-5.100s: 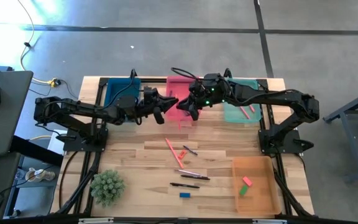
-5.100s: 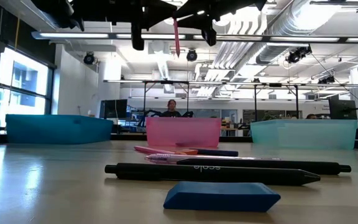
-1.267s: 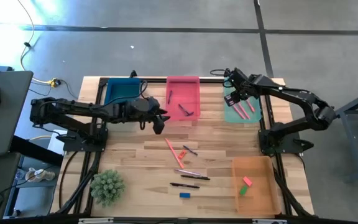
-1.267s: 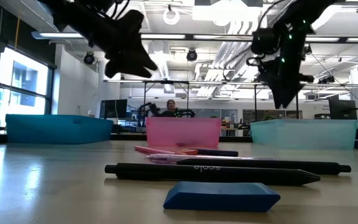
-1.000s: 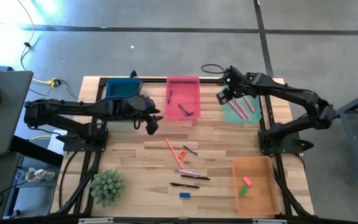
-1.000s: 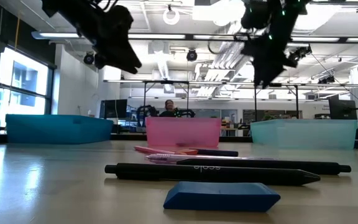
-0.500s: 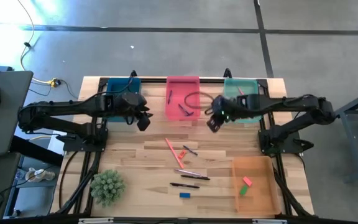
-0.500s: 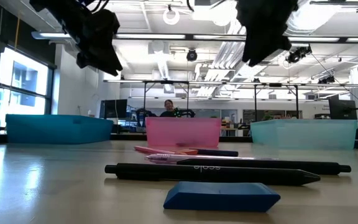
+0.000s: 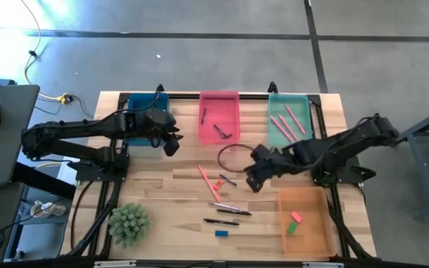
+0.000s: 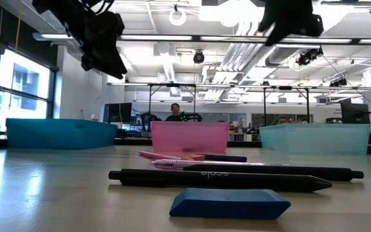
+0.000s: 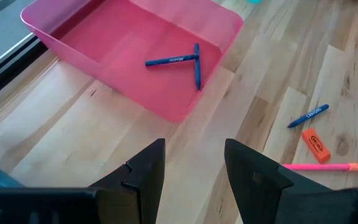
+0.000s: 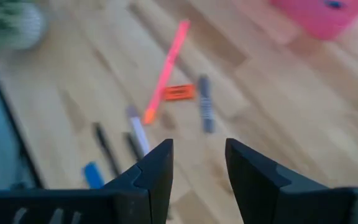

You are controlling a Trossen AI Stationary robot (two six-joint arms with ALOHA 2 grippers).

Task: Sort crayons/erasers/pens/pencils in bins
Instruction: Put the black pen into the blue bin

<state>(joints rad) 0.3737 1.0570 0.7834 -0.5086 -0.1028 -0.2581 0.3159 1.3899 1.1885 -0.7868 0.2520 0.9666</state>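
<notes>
Both grippers hang open and empty above the table. My left gripper (image 9: pixel 171 146) is near the pink bin (image 9: pixel 220 117), which holds dark blue crayons (image 11: pixel 173 60). My right gripper (image 9: pixel 250 181) hovers right of the loose pile at mid-table: a salmon pencil (image 12: pixel 165 71), an orange eraser (image 12: pixel 178 93), a blue crayon (image 12: pixel 206 112), dark pens (image 9: pixel 233 212) and a blue eraser (image 10: pixel 229 203), all lying flat on the wood. Salmon pencils (image 9: pixel 283 126) lie in the teal bin (image 9: pixel 304 137). Pink (image 9: pixel 296 217) and green (image 9: pixel 291 228) erasers lie in the orange bin (image 9: pixel 315 238).
The dark blue bin (image 9: pixel 146 110) stands at the far left, partly under my left arm. A small green plant (image 9: pixel 128 223) sits near the front left corner. A black cable loop (image 9: pixel 233 156) hangs by my right arm. Bare wood lies between the pile and the far bins.
My right gripper has swung from over the teal bin toward the table's left and near edge, turning as it went, and now hovers beside the loose pile. My left gripper drew back a little toward the table's left, then kept still. A salmon pencil that hung from a gripper now lies in the teal bin; nothing else on the table has moved.
</notes>
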